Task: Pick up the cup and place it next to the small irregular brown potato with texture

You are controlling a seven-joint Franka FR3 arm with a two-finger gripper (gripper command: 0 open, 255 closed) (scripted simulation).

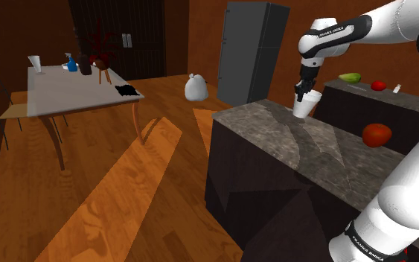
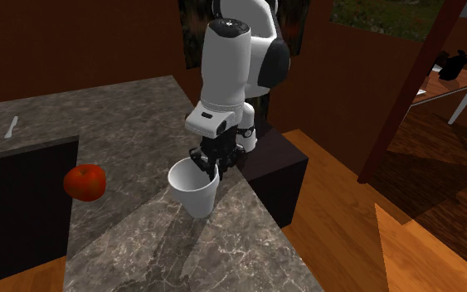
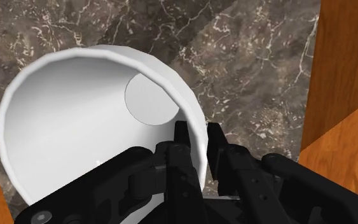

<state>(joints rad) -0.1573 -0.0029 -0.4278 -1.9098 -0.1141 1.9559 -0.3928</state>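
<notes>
1. Black two-finger gripper (image 1: pixel 304 95) (image 2: pixel 215 166) (image 3: pixel 198 130), pointing straight down from the white arm (image 2: pixel 227 66), clamped on the wall of a white cup: one finger inside the rim, the other outside, the wall pinched between them.
2. White cup (image 1: pixel 306 106) (image 2: pixel 194 189) (image 3: pixel 75 121), upright, mouth facing up, plain white inside with a flat round bottom; base at the level of the surface below, contact or a slight gap impossible to tell.
3. Below the cup, a dark veined stone counter (image 1: pixel 274 130) (image 2: pixel 140 108) (image 3: pixel 234 51); cup close to the counter's edge, with wooden floor (image 1: pixel 126 193) (image 2: pixel 422 232) (image 3: pixel 349 63) just past that edge.
4. On the same counter, a round red tomato (image 1: pixel 376 135) (image 2: pixel 85 181), well apart from the cup, toward the shoulder view's right and the second exterior view's left.
5. Behind the cup in the shoulder view, a stone-topped counter with a dark front (image 1: pixel 364 100) carrying a yellow-green item (image 1: pixel 349 77) and a smaller red item (image 1: pixel 379 85).
6. Farther off in the shoulder view, a tall grey fridge (image 1: pixel 256 48), a white sack (image 1: pixel 195 88) on the floor, and a pale table (image 1: pixel 74 89) at the left with small things on top.
</notes>
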